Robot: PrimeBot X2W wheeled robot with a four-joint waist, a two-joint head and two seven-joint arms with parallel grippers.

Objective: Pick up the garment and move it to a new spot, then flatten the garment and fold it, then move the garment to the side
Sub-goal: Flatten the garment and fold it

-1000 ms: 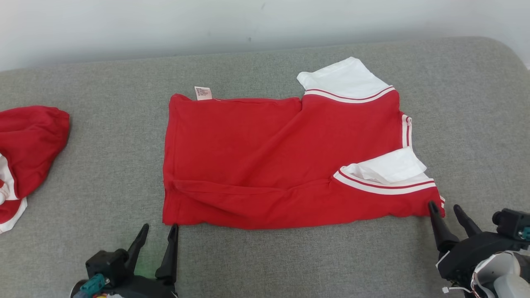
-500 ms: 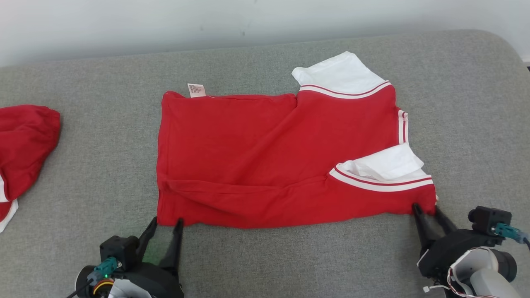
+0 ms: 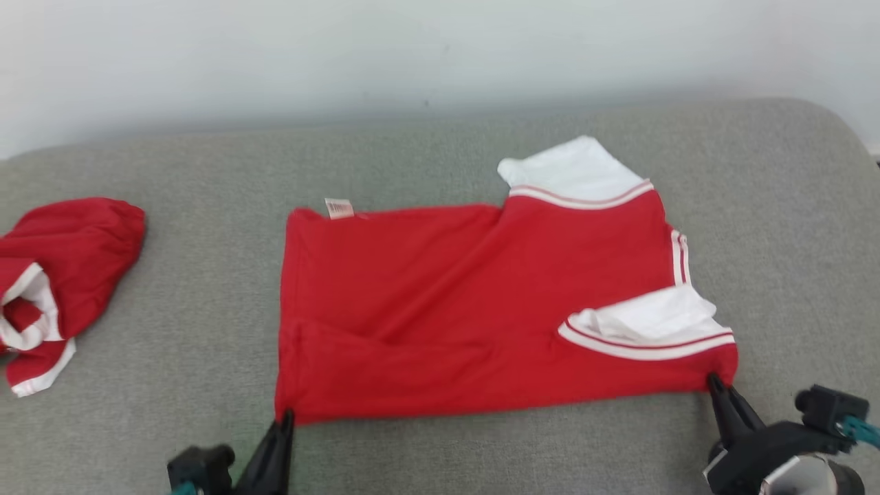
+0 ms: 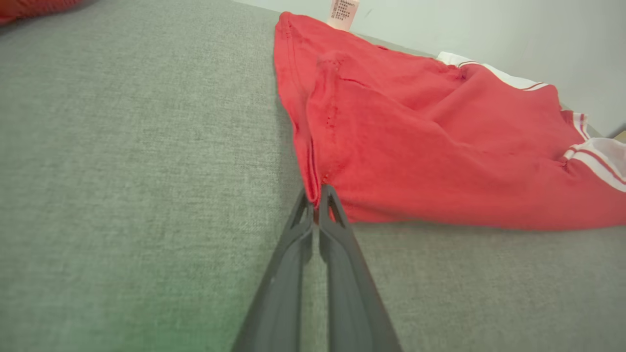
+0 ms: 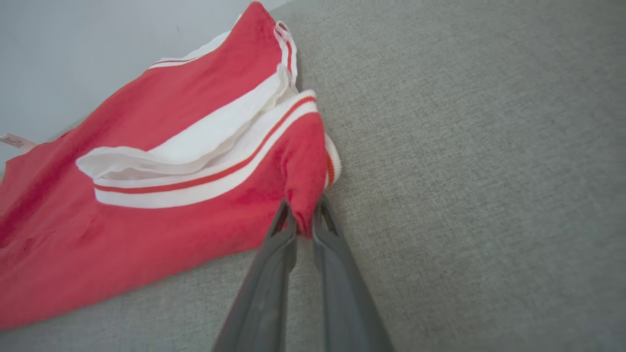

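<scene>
Crumpled red cloth with white trim, a second garment (image 3: 62, 275), lies at the far left of the grey upholstered surface (image 3: 206, 172), well apart from the work. Next comes the left gripper (image 3: 283, 421), whose fingers stood apart and short of the cloth a second ago. They are now pressed together on the near left corner of the red shirt (image 3: 467, 309); the left wrist view shows the hem seam pinched between their tips. The shirt itself lies spread near the middle of the surface, mostly flat, with a low ridge running along its near part and a small care label (image 3: 338, 207) sticking out at its far left corner. Further right, a white striped sleeve (image 3: 574, 172) juts from the far edge and a second white piece (image 3: 653, 320) is tucked over the near right part. At the near right corner the right gripper (image 3: 716, 385) has likewise closed, and the right wrist view shows a bunch of red cloth clamped between its fingers. Both near corners now seem secured, so the grasp looks complete. The shirt looks ready to be lifted by this edge, either to fold it over or to carry it, provided neither pinch slips.
</scene>
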